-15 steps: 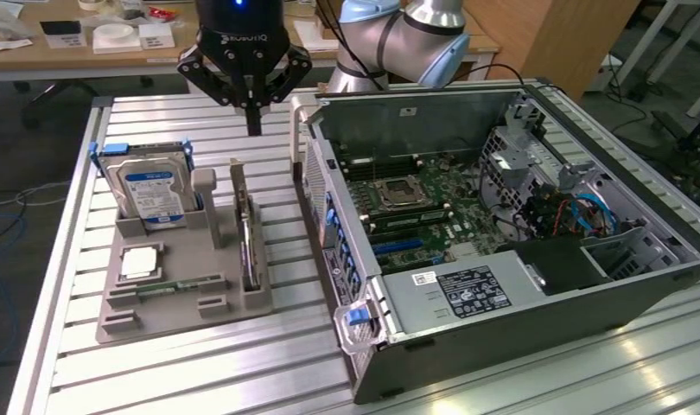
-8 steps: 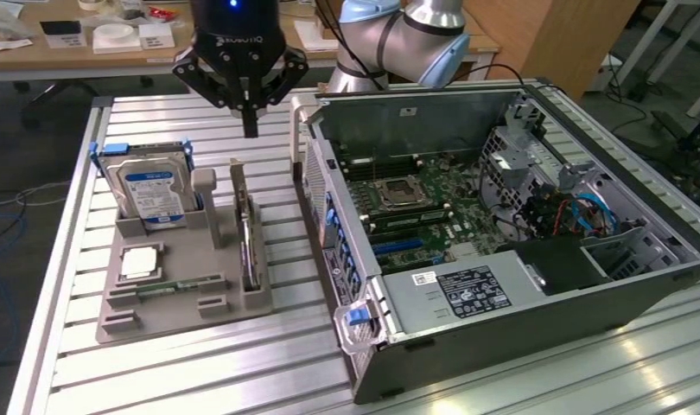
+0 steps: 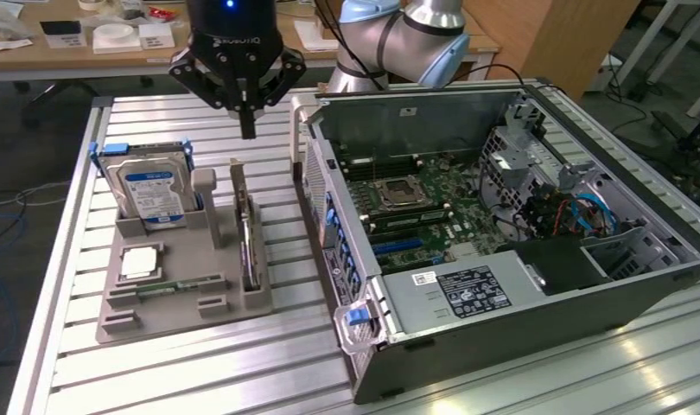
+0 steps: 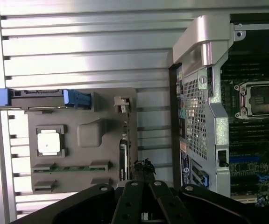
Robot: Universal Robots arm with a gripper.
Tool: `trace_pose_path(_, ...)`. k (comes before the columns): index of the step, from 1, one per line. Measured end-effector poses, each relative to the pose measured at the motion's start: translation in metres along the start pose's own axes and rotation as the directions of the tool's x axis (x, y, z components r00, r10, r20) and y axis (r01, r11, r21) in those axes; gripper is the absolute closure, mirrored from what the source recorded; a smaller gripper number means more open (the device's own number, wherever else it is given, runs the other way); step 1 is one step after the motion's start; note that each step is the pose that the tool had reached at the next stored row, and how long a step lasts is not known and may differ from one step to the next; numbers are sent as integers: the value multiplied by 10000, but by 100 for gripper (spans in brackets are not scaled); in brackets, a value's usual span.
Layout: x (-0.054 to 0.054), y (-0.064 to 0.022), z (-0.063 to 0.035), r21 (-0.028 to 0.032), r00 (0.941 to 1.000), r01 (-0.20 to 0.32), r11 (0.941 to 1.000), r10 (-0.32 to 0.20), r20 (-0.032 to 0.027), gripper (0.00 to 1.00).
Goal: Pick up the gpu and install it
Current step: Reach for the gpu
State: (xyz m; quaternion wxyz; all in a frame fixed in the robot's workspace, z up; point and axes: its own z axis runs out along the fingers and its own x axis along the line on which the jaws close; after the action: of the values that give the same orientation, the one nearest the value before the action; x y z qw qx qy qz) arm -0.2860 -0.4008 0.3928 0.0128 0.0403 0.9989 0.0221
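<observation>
The gpu (image 3: 249, 232) is a thin dark card standing on edge in a slot of the grey holder (image 3: 177, 294), to the exterior view's left of the open computer case (image 3: 626, 298). My black gripper (image 3: 249, 128) hangs shut and holds nothing, above the far end of the holder and clear of the card. In the wrist view the gpu (image 4: 123, 156) shows edge-on in the grey holder (image 4: 85, 133), just beside my shut gripper (image 4: 144, 164). The case's motherboard (image 3: 425, 203) lies exposed, with blue slots near its front.
A hard drive (image 3: 150, 192) with a blue-white label stands in the holder's back slot. A square chip (image 3: 140, 264) and a green memory stick (image 3: 166, 287) lie in the holder. The slatted metal table (image 3: 212, 372) has bare room in front. Desks stand behind.
</observation>
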Motion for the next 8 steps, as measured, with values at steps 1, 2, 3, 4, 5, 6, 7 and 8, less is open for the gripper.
trace_pose_path(1,3,-4,0,0,10000,0,10000,0,0,89)
trace_pose_path(2,7,-9,-1,0,10000,1,10000,-1,0,89)
trace_pose_path(3,10,-13,-1,0,10000,1,10000,-1,0,89)
trace_pose_path(4,11,-13,-1,0,10000,1,10000,-1,0,89)
trace_pose_path(5,11,-13,-1,0,10000,1,10000,-1,0,89)
trace_pose_path(6,11,-13,-1,1,10000,2,10000,-2,0,89)
trace_pose_path(7,11,-13,-1,0,10000,2,10000,-2,0,89)
trace_pose_path(8,11,-13,-1,0,10000,2,10000,-2,0,89)
